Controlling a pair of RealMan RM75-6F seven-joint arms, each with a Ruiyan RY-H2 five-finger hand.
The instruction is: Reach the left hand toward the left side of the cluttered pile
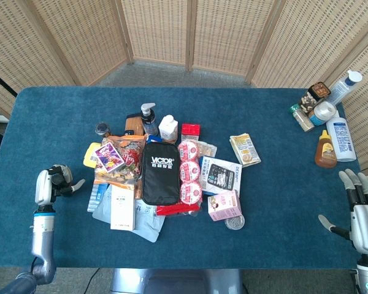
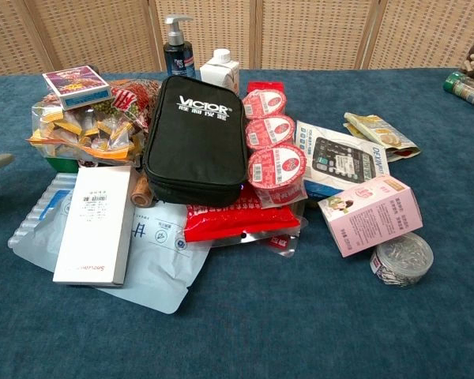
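Your head view takes in the whole blue tabletop (image 1: pixel 270 122), both hands included; the chest view sits low and close to the cluttered pile (image 1: pixel 165 174) and catches of your left hand only a grey fingertip at its left edge. Your left hand (image 1: pixel 54 182) shows in the head view at the tabletop's left side, just beside the pile's left edge. Its fingers are curled in around something dark, though you cannot tell from here whether it is gripped, and one finger points right toward the pile. The forearm runs from the near edge straight up to the hand.

Your right hand (image 1: pixel 363 208) shows only in the head view, at the near right corner, well apart from the pile, fingers spread and holding nothing.

The pile lies mid-tabletop. The head view shows its long axis running left to right, from the snack bag (image 1: pixel 119 160) to the folded packet (image 1: pixel 245 149). The black Victor case (image 2: pixel 196 136) lies with its long axis running away from you, logo at the far end. The chest view lets you read the white box (image 2: pixel 95 224) lying flat on a pale blue pouch (image 2: pixel 154 257) at the left, and the pink box (image 2: pixel 370 213) beside a round clear tub (image 2: pixel 401 259) at the right.

Only the head view shows all the bottles (image 1: pixel 331 131) grouped at the far right edge.
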